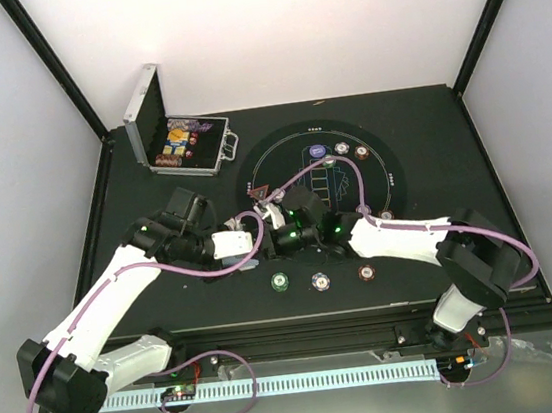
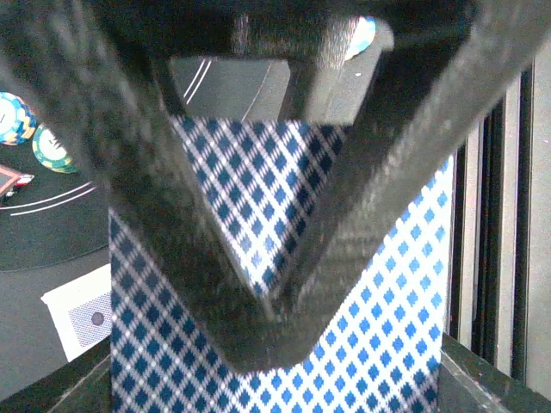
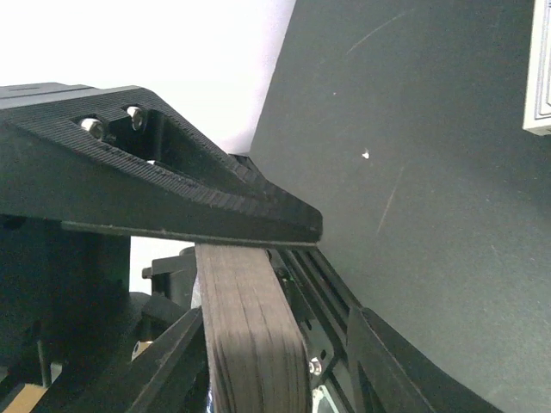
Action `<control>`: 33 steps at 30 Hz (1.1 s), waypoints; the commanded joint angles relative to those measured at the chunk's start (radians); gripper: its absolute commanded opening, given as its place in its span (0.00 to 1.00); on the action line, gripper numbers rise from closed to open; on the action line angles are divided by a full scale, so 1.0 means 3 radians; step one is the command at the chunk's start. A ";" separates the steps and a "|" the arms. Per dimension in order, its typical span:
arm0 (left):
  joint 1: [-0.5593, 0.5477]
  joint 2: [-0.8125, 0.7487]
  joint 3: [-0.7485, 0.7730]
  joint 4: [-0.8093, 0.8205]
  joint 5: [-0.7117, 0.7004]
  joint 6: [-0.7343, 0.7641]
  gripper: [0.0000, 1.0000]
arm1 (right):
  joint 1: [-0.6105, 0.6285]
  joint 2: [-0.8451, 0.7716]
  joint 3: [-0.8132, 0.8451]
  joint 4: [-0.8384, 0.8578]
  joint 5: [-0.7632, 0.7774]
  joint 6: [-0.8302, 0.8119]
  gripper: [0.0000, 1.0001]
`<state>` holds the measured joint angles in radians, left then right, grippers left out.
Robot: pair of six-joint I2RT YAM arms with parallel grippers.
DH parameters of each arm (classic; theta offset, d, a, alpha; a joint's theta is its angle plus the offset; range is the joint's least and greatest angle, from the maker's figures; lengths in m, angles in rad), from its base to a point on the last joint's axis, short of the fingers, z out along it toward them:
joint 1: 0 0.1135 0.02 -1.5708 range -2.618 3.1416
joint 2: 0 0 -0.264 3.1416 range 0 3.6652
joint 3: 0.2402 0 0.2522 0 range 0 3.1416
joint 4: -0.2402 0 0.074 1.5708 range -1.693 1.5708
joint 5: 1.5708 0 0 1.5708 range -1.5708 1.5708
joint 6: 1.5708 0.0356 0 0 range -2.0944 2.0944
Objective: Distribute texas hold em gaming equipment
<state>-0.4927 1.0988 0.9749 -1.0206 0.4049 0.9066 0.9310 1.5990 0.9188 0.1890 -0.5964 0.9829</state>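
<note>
My left gripper (image 2: pixel 267 335) is shut on a deck of blue diamond-backed playing cards (image 2: pixel 379 301), held low over the table's middle. My right gripper (image 3: pixel 258 275) meets it there (image 1: pixel 281 228); its jaws stand apart with the edge of the deck (image 3: pixel 250 344) between them, the upper finger (image 3: pixel 172 198) lying across the deck's end. One single card (image 2: pixel 86 318) lies face down on the table. A green chip (image 1: pixel 280 280), a blue-white chip (image 1: pixel 319 281) and a dark red chip (image 1: pixel 367 273) lie in a row near the front.
The open silver case (image 1: pixel 183 142) stands at the back left with items inside. The round black mat (image 1: pixel 393 177) carries a purple button (image 1: pixel 316 149), more chips (image 1: pixel 343 149) and a red triangular marker (image 1: pixel 259 190). A rail runs along the near edge (image 1: pixel 308 382).
</note>
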 commanded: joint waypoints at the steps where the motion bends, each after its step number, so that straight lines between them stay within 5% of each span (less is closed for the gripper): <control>1: 0.0022 -0.0138 0.0101 0.0109 0.0078 0.0026 0.02 | -0.0121 0.0008 -0.0206 -0.0828 0.0240 -0.0167 0.44; 13: 0.0049 -0.0059 0.0005 0.0301 -0.0013 -0.0069 0.02 | -0.0174 -0.0164 -0.0081 -0.1122 0.0267 -0.0292 0.35; 21: 0.0093 -0.0012 -0.0052 0.0368 -0.0073 -0.0096 0.02 | -0.0265 -0.0270 0.0024 -0.1448 0.0316 -0.0462 0.15; 33: 0.0126 0.0009 -0.0137 0.0414 -0.0133 -0.0067 0.02 | -0.0514 -0.0391 0.0235 -0.1803 0.0175 -0.0710 0.01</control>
<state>-0.4637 1.1126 0.9306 -0.9379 0.3408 0.8860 0.7887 1.4967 0.9539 -0.2848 -0.5480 0.8078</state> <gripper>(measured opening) 0.665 0.020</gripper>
